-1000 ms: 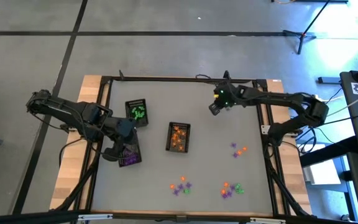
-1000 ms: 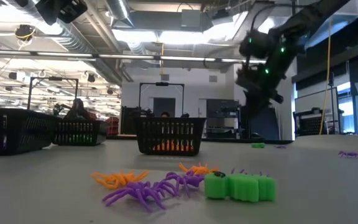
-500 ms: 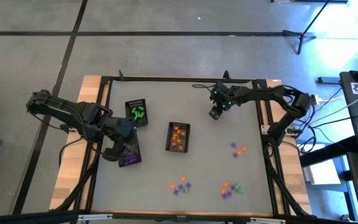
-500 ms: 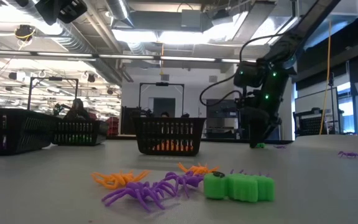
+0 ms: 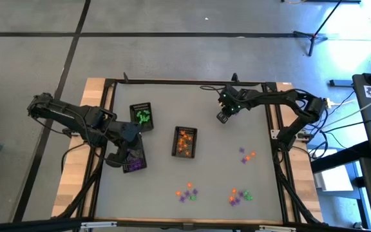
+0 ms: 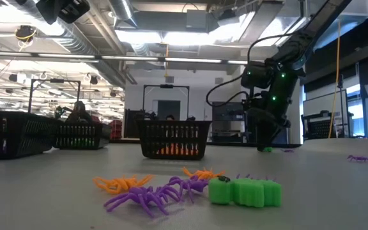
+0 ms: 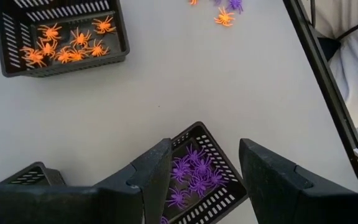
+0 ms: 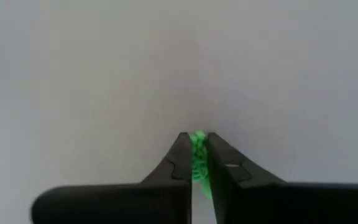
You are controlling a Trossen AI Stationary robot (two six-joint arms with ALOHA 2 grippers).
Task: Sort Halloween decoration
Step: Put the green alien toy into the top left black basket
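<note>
Fingers of the right gripper (image 8: pixel 197 152) have just pinched shut on a green trinket (image 8: pixel 197 142) at the table's far side, so it can go to the green tray (image 5: pixel 142 116). Left gripper (image 7: pixel 204 180) hovers spread over the purple tray (image 7: pixel 225 198).

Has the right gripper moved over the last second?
Yes. The right gripper has come down from above the table's far edge to the tabletop, now shut on a green trinket.

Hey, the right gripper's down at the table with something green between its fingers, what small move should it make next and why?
Probably a short lift straight up. The right gripper is shut on a green trinket at the table surface, far from the tray of green pieces, so it likely needs to clear the surface before carrying it there.
</note>
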